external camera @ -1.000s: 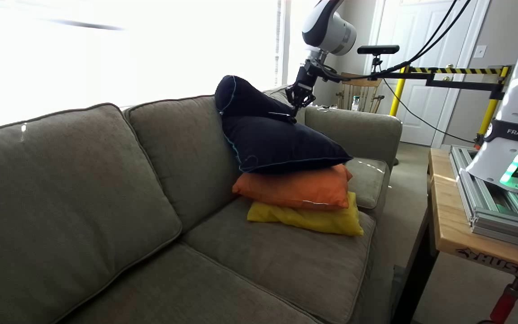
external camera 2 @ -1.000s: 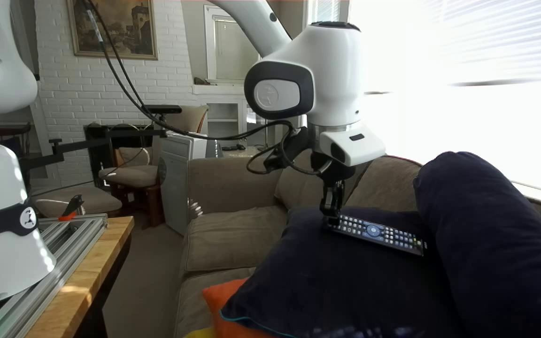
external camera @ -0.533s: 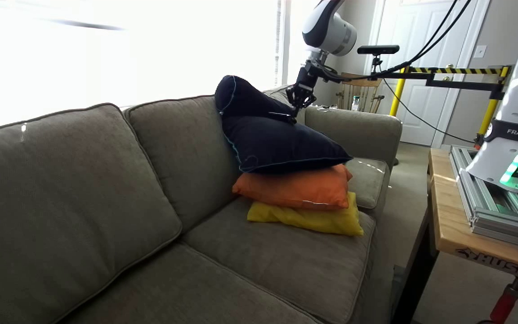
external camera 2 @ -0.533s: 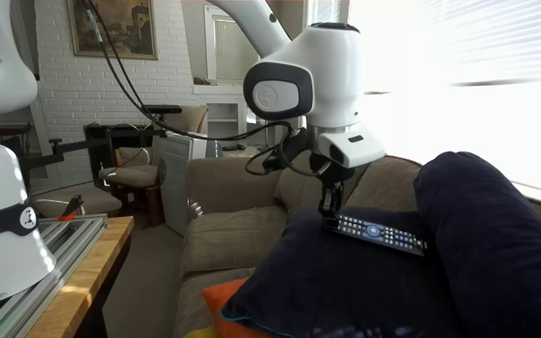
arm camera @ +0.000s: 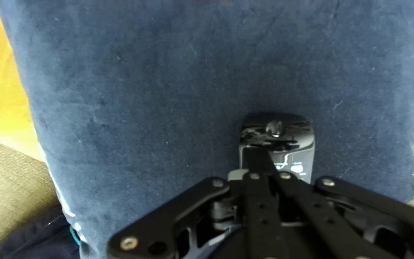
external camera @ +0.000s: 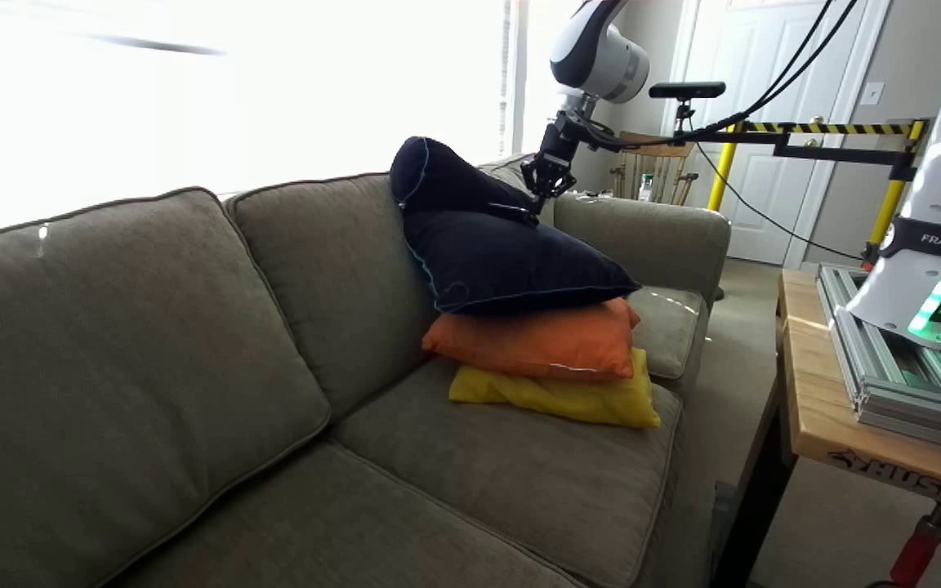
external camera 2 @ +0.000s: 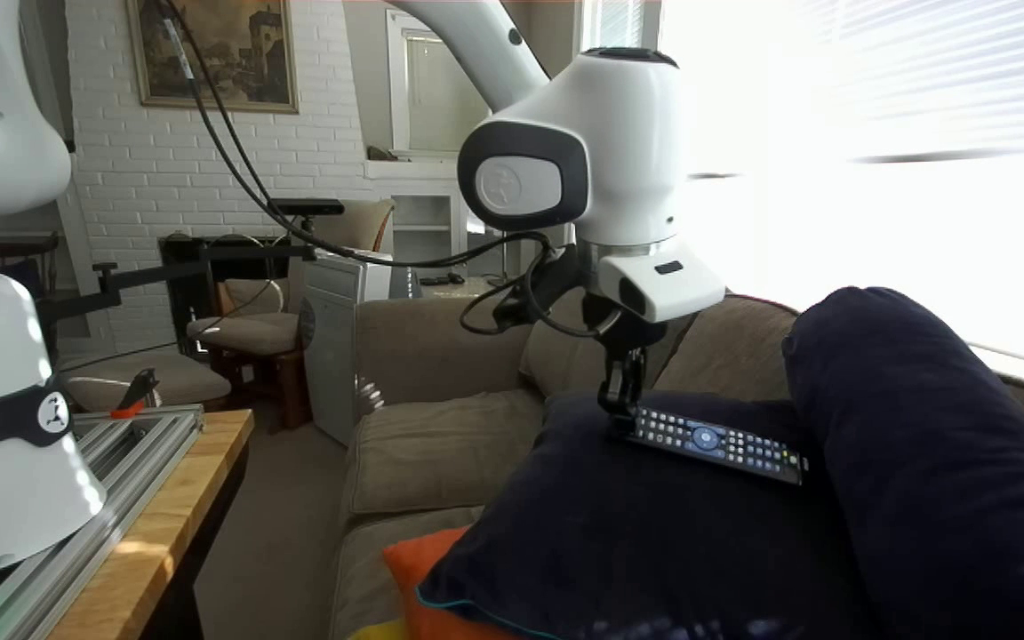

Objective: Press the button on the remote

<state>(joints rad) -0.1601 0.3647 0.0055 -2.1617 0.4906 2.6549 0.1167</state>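
1. nearest, bottom of the wrist view: note the black metal two-fingered gripper [arm camera: 261, 162], clenched, fingertips [arm camera: 259, 160] together, with nothing visible between.
2. just beyond, right of centre there: find the long slim black plastic remote control [arm camera: 297, 144], face up, partly hidden by the fingertips. impossible to tell whether touching or just above.
3. for the press in hand, by judgement: pick a single target, perhaps the pale oval button [arm camera: 297, 168] just right of the fingertips; named in the task only as "the button", so uncertain. centre the joined tips over it, push straight down, lift straight off. avoid dragging sideways or loading one edge, likely to tip or skid the remote control.
4. for direction: in the wrist view, read the long axis as running nearly top to bottom, with the glossy rounded end pointing to the top of the frame; guess that as the emitter end. in an exterior view, trace the remote control [external camera 2: 716, 447] from the gripper, near mid-frame, slanting gently down to the right.
5. underneath: expect sinking in the soft dark navy plush cushion [arm camera: 138, 90]; push slowly.
6. farther off, right side of an exterior view: avoid nudging the plump navy fabric pillow [external camera 2: 921, 444] near the remote control's far end.
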